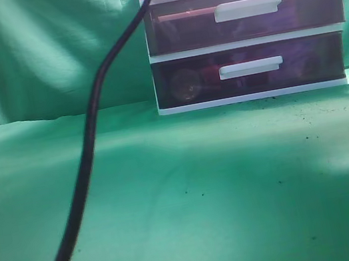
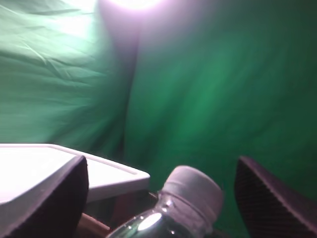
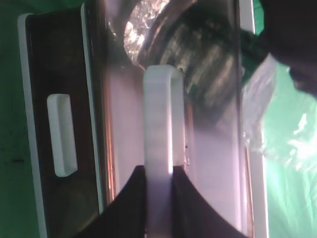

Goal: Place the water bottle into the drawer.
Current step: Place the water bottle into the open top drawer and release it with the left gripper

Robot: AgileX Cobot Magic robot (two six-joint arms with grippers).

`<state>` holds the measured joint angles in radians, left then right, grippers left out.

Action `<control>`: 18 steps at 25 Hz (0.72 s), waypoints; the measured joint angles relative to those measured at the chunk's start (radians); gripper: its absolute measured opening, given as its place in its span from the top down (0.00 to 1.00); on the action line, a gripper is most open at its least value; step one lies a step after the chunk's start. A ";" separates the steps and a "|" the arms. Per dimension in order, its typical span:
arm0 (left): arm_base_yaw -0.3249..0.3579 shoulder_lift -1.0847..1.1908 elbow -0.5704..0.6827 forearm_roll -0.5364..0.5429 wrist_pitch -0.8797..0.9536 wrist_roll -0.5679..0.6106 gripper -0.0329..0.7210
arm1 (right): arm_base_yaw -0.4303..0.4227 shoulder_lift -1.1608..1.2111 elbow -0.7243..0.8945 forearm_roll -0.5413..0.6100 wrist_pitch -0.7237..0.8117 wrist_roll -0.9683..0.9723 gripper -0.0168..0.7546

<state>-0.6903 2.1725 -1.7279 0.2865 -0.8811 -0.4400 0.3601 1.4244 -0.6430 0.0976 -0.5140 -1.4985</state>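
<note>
**A:** Left wrist view first: your left gripper (image 2: 161, 198) has its two dark fingers (image 2: 47, 203) spread either side of the water bottle (image 2: 173, 213), white cap up and tilted. Contact isn't visible at the frame bottom, so I can't tell whether it is clamped or slack. White top of the drawer unit (image 2: 106, 176) sits just beside and to the left of the cap.

**B:** And the drawer?

**A:** Right wrist view: your right gripper (image 3: 158, 198) is clenched on the white bar handle (image 3: 159, 144) of the top drawer (image 3: 213, 163). Through the translucent front you can make out the bottle's ribbed body behind the panel, so I judge it is at or inside the open drawer. Darker drawer (image 3: 59, 129) sits left in that view.

**B:** Step?

**A:** Looks like the drop-in. Next you need to lower the bottle clear of the drawer walls, let go, lift the left arm out, then push the handle in.

**B:** Obstructions?

**A:** Exterior view: a black cable (image 1: 90, 152) sweeps across the left side up toward the unit; two dark purple drawers (image 1: 255, 69) stay closed. Green cloth (image 1: 240, 193) covers the table. Watch the bottle cap against the frame overhead when closing.
</note>
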 joint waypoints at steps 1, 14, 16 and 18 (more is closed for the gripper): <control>-0.002 0.009 -0.022 0.020 0.014 -0.012 0.18 | 0.000 0.000 0.001 0.002 0.000 -0.002 0.85; -0.009 -0.122 -0.163 0.792 0.727 -0.380 0.18 | 0.002 -0.002 0.007 0.008 0.008 -0.010 0.85; -0.009 -0.174 -0.163 0.874 0.827 -0.436 0.26 | 0.002 -0.002 0.007 0.008 0.006 -0.010 0.85; -0.009 -0.235 -0.163 0.900 0.870 -0.460 0.36 | 0.002 -0.002 0.007 0.009 0.002 -0.010 0.85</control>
<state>-0.6991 1.9375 -1.8912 1.1868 -0.0112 -0.9001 0.3622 1.4222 -0.6362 0.1064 -0.5118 -1.5089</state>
